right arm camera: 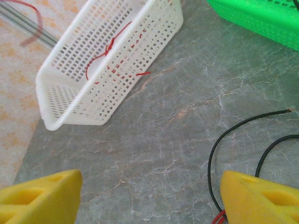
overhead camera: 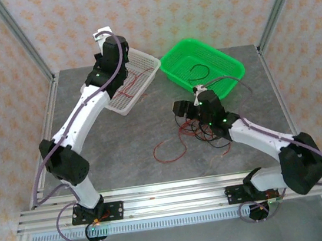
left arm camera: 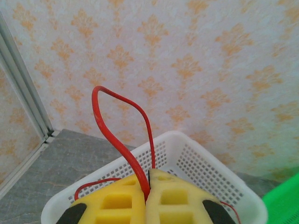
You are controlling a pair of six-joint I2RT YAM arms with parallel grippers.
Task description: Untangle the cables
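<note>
Red wire [left arm camera: 100,116] pinched in the left gripper [left arm camera: 147,186] arches over the far-left white basket [left arm camera: 187,149]; the right gripper [right arm camera: 149,196], spread wide, hovers mid-table by the tangle [overhead camera: 201,130], a black wire [right arm camera: 219,140] running just beside one finger.

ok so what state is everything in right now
left jaws: shut on a red cable
right jaws: open, holding nothing
white basket: holds red cables
green basket: holds a black cable
cables on the table: red and black, tangled
</note>
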